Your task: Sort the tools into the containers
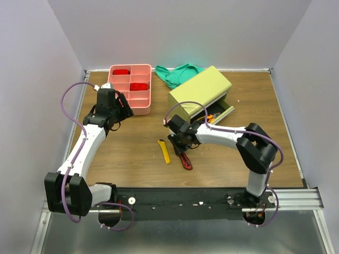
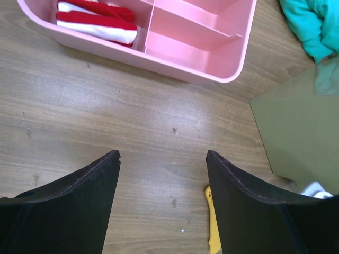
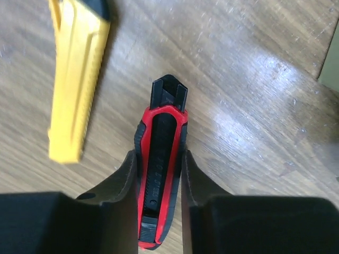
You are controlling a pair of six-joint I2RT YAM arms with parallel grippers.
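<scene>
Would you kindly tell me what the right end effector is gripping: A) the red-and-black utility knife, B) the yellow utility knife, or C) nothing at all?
A: the right wrist view shows the right end effector closed on both sides of the red-and-black utility knife, the yellow utility knife lying apart.

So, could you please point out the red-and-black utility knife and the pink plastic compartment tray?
Red-and-black utility knife (image 3: 161,159): right wrist view, handle middle.
Pink plastic compartment tray (image 2: 185,66): left wrist view, near wall.
</scene>
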